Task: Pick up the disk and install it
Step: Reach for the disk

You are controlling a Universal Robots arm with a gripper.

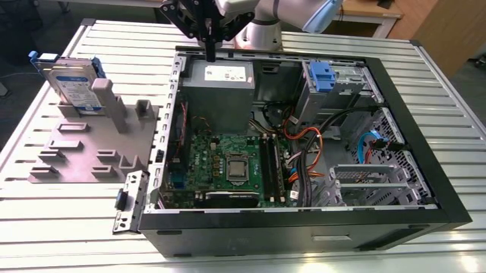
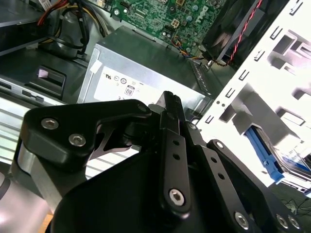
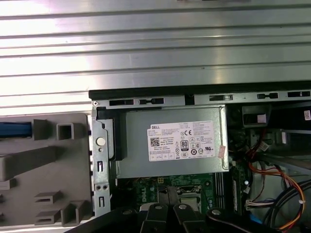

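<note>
The tool (image 1: 209, 56) hung clenched and empty; the disk (image 1: 74, 85), upright at the exterior view's left, looked stiff, weighty, shock-shy, best pinched across its flat faces.

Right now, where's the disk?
Exterior view's left: the disk stands upright in the grey fixture, beside the open computer case, apart from the gripper.

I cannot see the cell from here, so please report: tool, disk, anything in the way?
Tool shut, empty, above the grey box in the case. Disk upright in the grey stand, untouched. Case wall stands between them.
</note>
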